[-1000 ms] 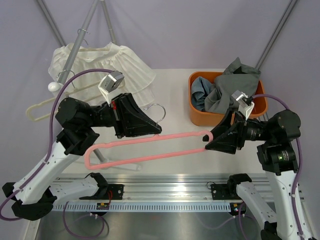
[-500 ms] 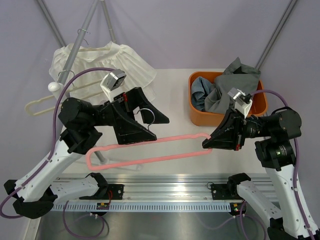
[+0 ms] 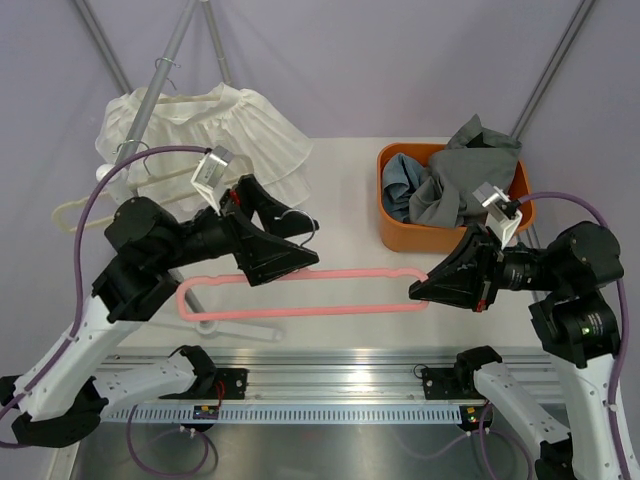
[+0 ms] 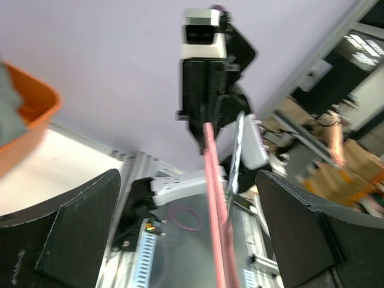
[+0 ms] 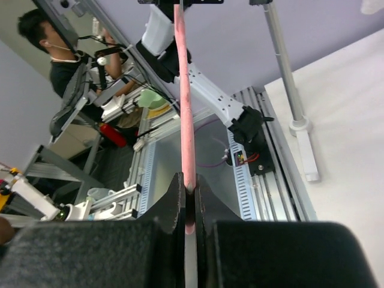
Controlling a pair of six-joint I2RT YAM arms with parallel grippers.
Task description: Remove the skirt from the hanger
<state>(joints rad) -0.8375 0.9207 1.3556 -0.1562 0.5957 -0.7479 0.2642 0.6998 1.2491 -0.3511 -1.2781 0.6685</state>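
While right tool pinches the pink hanger at 3 o'clock | left tool wide, straddling it | keep it level, avoid snagging.

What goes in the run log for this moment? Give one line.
left gripper: open, around hanger | right gripper: shut on hanger end | hanger: bare

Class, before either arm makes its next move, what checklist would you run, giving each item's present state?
1. The right gripper is clamped on the end of the pink hanger: ok.
2. The left gripper is open, with the hanger bar between its jaws: ok.
3. The pink hanger is bare of clothing: ok.
4. The white skirt is down from the rack: not ok.
5. The orange bin has room left: cannot tell.
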